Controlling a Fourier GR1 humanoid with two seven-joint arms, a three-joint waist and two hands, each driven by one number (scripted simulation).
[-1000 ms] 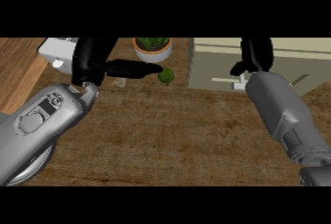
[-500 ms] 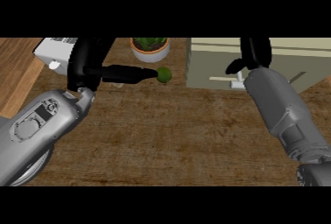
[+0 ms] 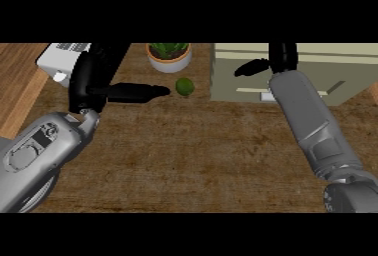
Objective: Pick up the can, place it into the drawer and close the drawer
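No can shows in the head view. My right hand [image 3: 279,56] is at the top right, above the beige drawer unit [image 3: 325,67], and runs out under the view's upper edge. Its thumb [image 3: 251,66] juts left, short of the unit's left side. Whether this hand holds anything is hidden. A pale handle [image 3: 253,91] lies on the unit's near face beside my right forearm. My left hand [image 3: 96,75] is open at the upper left, fingers pointing up and the thumb [image 3: 140,92] stretched right toward a small green fruit [image 3: 184,86], not touching it.
A potted plant [image 3: 170,55] stands at the back, between the hands. A white appliance [image 3: 60,60] sits behind my left hand. A lighter wooden strip [image 3: 18,90] runs down the left edge. Brown counter [image 3: 199,160] spreads between the forearms.
My right hand has shifted left and a little farther back over the drawer unit. My left thumb has dropped slightly lower, beside the green fruit.
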